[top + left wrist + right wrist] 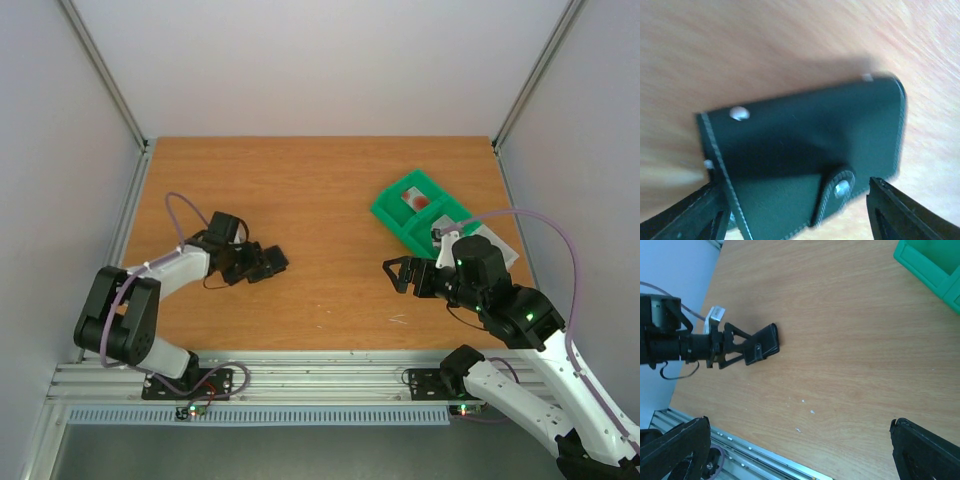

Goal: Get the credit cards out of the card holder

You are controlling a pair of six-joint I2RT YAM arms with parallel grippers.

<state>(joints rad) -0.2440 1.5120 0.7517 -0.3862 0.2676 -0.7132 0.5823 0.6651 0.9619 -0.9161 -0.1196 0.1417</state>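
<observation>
The dark green card holder [271, 260] lies low over the wooden table at centre left, folded, its snap strap [839, 187] towards the camera. My left gripper [257, 263] is part open around it, one finger at each short edge [792, 189]. It also shows in the right wrist view [762, 343], at the tips of the left gripper [747, 347]. One pale credit card with a red mark [415, 200] lies in the green tray [392, 213]. The teal-green card is not visible. My right gripper [398, 272] is open and empty above the table's right half [795, 427].
The green compartmented tray stands at the back right, and its corner shows in the right wrist view [930, 265]. A pale flat item [446, 232] lies at the tray's near end by my right wrist. A metal rail [300, 378] runs along the near edge.
</observation>
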